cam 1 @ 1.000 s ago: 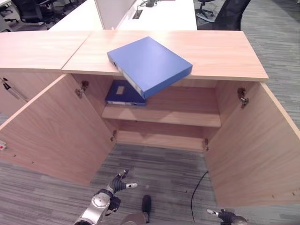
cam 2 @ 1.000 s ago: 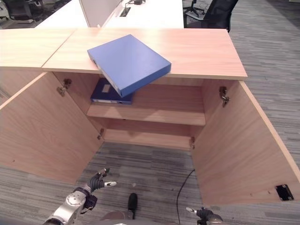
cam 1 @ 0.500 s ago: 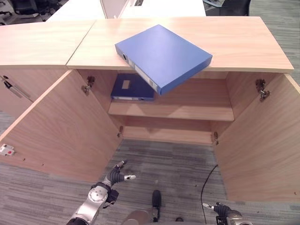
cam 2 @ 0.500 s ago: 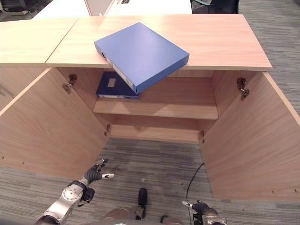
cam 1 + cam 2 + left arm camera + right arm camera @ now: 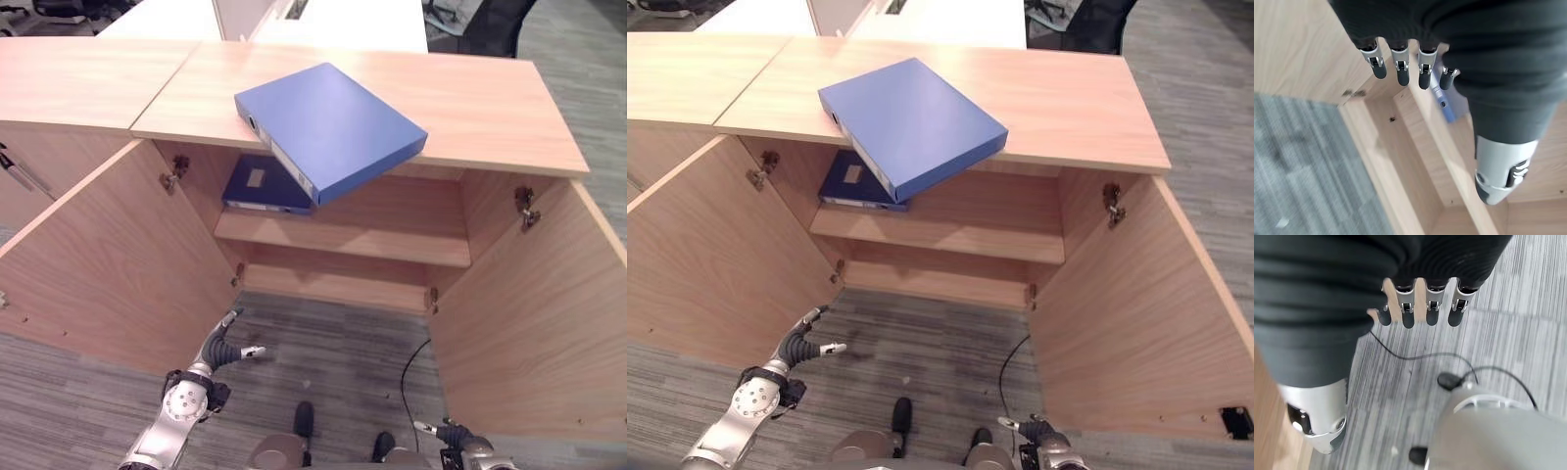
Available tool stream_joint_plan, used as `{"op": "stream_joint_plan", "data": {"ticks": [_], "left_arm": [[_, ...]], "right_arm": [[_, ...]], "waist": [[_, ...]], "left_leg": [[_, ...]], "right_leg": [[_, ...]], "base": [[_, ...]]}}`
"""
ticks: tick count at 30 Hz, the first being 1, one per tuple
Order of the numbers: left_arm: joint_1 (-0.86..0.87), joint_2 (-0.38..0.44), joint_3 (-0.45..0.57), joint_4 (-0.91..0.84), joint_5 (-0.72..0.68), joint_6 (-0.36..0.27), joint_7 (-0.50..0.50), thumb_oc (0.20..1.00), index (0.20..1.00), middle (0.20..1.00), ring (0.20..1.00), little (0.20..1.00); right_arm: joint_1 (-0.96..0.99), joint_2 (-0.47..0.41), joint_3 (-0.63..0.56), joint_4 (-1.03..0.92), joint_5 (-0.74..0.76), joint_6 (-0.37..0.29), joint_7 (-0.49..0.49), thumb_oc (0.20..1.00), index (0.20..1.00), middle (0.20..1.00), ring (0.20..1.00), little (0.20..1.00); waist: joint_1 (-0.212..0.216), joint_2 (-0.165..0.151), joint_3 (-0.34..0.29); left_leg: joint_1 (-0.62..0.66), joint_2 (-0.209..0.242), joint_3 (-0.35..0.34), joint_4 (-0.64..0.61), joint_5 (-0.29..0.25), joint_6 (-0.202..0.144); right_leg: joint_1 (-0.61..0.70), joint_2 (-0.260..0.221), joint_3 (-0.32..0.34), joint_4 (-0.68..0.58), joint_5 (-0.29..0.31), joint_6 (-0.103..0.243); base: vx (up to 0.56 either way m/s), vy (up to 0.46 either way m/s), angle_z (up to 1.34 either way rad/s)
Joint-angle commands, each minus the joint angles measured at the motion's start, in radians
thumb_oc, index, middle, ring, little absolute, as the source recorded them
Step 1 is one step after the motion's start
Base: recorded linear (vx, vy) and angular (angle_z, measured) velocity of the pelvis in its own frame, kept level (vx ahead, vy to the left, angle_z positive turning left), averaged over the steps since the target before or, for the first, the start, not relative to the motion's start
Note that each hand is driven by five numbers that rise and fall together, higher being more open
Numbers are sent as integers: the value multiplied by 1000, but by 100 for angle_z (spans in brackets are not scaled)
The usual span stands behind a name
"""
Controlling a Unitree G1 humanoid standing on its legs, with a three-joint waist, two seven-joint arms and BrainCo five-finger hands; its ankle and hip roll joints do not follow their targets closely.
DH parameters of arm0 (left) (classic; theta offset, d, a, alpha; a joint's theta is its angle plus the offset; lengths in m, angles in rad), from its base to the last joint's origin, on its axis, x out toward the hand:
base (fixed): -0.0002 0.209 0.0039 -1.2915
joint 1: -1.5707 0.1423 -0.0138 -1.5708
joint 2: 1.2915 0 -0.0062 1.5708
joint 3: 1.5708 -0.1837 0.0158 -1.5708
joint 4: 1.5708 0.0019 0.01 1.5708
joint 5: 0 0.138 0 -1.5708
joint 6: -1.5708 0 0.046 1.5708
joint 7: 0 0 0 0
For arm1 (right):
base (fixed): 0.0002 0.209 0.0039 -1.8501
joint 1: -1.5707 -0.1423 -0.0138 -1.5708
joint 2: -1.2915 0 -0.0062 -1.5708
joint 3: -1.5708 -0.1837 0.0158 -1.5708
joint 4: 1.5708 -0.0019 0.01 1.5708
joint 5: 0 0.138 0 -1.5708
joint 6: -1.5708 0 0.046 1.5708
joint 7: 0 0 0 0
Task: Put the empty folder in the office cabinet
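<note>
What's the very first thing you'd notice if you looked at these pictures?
A big blue folder lies slanted on top of the wooden cabinet, one corner poking out over the front edge. Below it both cabinet doors stand wide open, and a second blue folder lies flat on the upper shelf, at its left end.

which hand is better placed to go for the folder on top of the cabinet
Probably the left. The left hand is open, raised by the left door, below the blue folder overhanging the cabinet top. The right hand sits lower, further right.
</note>
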Motion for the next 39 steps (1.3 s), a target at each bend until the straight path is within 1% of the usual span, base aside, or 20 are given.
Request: {"op": "stream_joint_plan", "data": {"ticks": [1,3,4,6,7,9,10,11,12,13,15,17,20,24,27,30,32,37,38,39], "left_arm": [[0,23,118,-109,95,-72,171,1000,1000,1000,1000,1000],[5,20,154,-142,125,-81,242,1000,1000,1000,1000,1000],[4,29,176,-168,152,-92,286,1000,1000,1000,1000,1000],[-8,43,194,-202,190,-110,342,1000,1000,1000,1000,1000],[-40,60,208,-235,222,-123,426,1000,1000,1000,1000,1000],[-72,74,211,-247,254,-126,497,1000,1000,1000,1000,1000],[-74,74,210,-245,255,-126,499,1000,1000,1000,1000,1000],[-103,83,209,-255,291,-127,564,1000,1000,1000,1000,1000],[-116,89,205,-258,305,-127,585,1000,1000,1000,1000,1000],[-133,96,197,-259,318,-125,610,1000,1000,1000,1000,1000],[-145,101,194,-268,335,-124,626,1000,1000,1000,1000,1000],[-170,127,186,-305,398,-113,663,1000,1000,1000,1000,1000],[-188,150,185,-353,448,-106,666,1000,1000,1000,1000,1000],[-208,168,186,-393,494,-97,667,1000,1000,1000,1000,1000],[-223,174,182,-400,511,-94,665,1000,1000,1000,1000,1000],[-245,181,177,-412,531,-93,651,1000,1000,1000,1000,1000],[-263,196,171,-415,560,-81,629,1000,1000,1000,1000,1000],[-302,217,155,-395,597,-60,592,1000,1000,1000,1000,1000],[-329,224,145,-379,613,-46,584,1000,1000,1000,1000,1000],[-340,226,144,-369,618,-38,580,1000,1000,1000,1000,1000]], "right_arm": [[8,22,13,-35,15,-9,-36,1000,1000,1000,1000,1000],[19,27,15,-47,21,-16,-51,1000,1000,1000,1000,1000],[21,31,16,-50,26,-21,-61,1000,1000,1000,1000,1000],[19,32,20,-54,32,-32,-75,1000,1000,1000,1000,1000],[8,32,27,-51,41,-42,-93,1000,1000,1000,1000,1000],[-3,29,41,-49,46,-49,-109,1000,1000,1000,1000,1000],[-5,29,41,-49,46,-50,-109,1000,1000,1000,1000,1000],[-18,25,55,-43,52,-57,-125,1000,1000,1000,1000,1000],[-24,23,61,-39,53,-60,-130,1000,1000,1000,1000,1000],[-36,20,67,-34,53,-64,-134,1000,1000,1000,1000,1000],[-47,17,69,-30,54,-66,-143,1000,1000,1000,1000,1000],[-73,16,79,-10,47,-67,-152,1000,1000,1000,1000,1000],[-88,12,79,7,37,-66,-158,1000,1000,1000,1000,1000],[-95,11,75,22,32,-67,-156,1000,1000,1000,1000,1000],[-99,11,77,24,29,-67,-154,1000,1000,1000,1000,1000],[-102,8,78,32,23,-68,-151,1000,1000,1000,1000,1000],[-95,5,76,37,17,-68,-141,1000,1000,1000,1000,1000],[-80,1,70,41,5,-60,-124,1000,1000,1000,1000,1000],[-76,-1,69,39,2,-61,-117,1000,1000,1000,1000,1000],[-75,0,70,39,0,-59,-115,1000,1000,1000,1000,1000]], "waist": [[7,-40,-2],[9,-45,5],[8,-50,11],[8,-53,24],[7,-52,51],[5,-47,72],[5,-47,70],[2,-38,82],[2,-33,77],[4,-29,76],[5,-25,75],[9,-16,64],[11,-7,54],[9,-3,34],[6,-1,28],[3,0,9],[-6,1,-14],[-18,0,-38],[-27,-1,-35],[-30,0,-43]], "left_leg": [[-63,-56,22,172,-194,28],[-70,-49,20,187,-204,25],[-85,-45,19,204,-210,23],[-116,-39,16,233,-217,21],[-175,-32,14,286,-227,21],[-226,-32,12,334,-236,23],[-232,-31,12,339,-237,24],[-284,-33,15,391,-248,28],[-296,-33,7,415,-279,26],[-327,-32,11,448,-293,30],[-350,-31,12,474,-300,33],[-405,-25,16,534,-317,40],[-438,-23,19,572,-328,45],[-485,-20,20,613,-340,47],[-496,-17,22,615,-342,46],[-522,-12,21,609,-336,42],[-528,-8,21,595,-331,40],[-528,-3,16,582,-327,37],[-533,-6,25,576,-303,41],[-521,-8,14,569,-323,36]], "right_leg": [[15,-39,-16,-30,73,32],[14,-40,-18,-21,64,29],[6,-41,-19,-11,59,27],[-19,-46,-20,14,52,23],[-69,-55,-21,62,43,17],[-120,-64,-17,112,37,11],[-126,-65,-16,117,35,11],[-183,-70,-6,175,22,2],[-203,-65,11,204,-2,6],[-238,-68,18,240,-18,1],[-264,-70,23,265,-29,-3],[-327,-74,38,326,-57,-13],[-368,-75,47,369,-75,-20],[-419,-75,61,403,-92,-21],[-438,-75,66,405,-88,-19],[-471,-72,71,393,-75,-14],[-487,-67,82,381,-69,-11],[-489,-66,86,378,-78,-12],[-491,-73,78,374,-59,-19],[-481,-69,90,374,-73,-10]], "base": [[32,-96,4],[16,-99,1],[-16,-98,4],[-111,-99,8],[-206,-92,13],[-170,-47,10],[-153,-2,2],[-49,-8,-2],[-82,-7,-4],[-9,-9,-6],[-59,3,-10],[-46,-2,-11],[-24,7,-5],[-21,5,-4],[-28,0,-7],[-31,1,-4],[-1,1,-2],[-7,1,-3],[4,12,3],[-10,17,4]]}}
